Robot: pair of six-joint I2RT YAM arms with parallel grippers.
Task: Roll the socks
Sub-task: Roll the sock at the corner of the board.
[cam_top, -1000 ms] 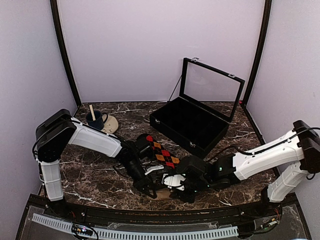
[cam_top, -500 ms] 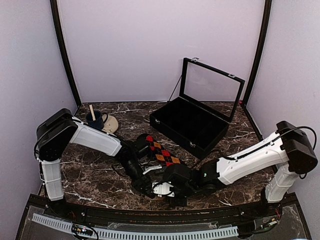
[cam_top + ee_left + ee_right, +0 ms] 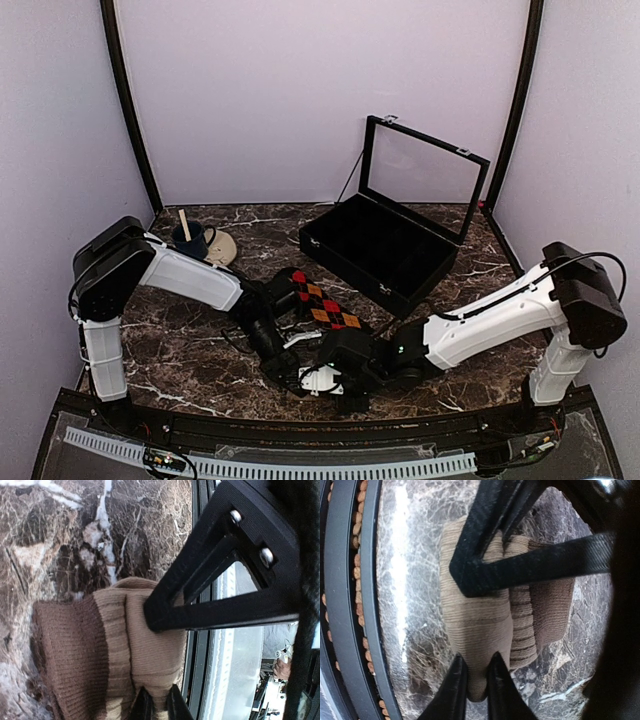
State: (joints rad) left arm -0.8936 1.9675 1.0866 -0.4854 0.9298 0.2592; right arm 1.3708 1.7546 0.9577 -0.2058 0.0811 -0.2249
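Behind, the box (image 3: 345, 272) stands open and the mug (image 3: 190, 243) holds a stick (image 3: 184, 222); left fingers (image 3: 142, 708) and right fingers (image 3: 454, 687) clamp the tan sock (image 3: 100, 645).

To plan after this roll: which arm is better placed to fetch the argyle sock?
Left, probably. Both the left gripper and the right gripper pinch the tan sock, but the argyle sock lies right beside the left arm's wrist; the right arm is stretched far across.
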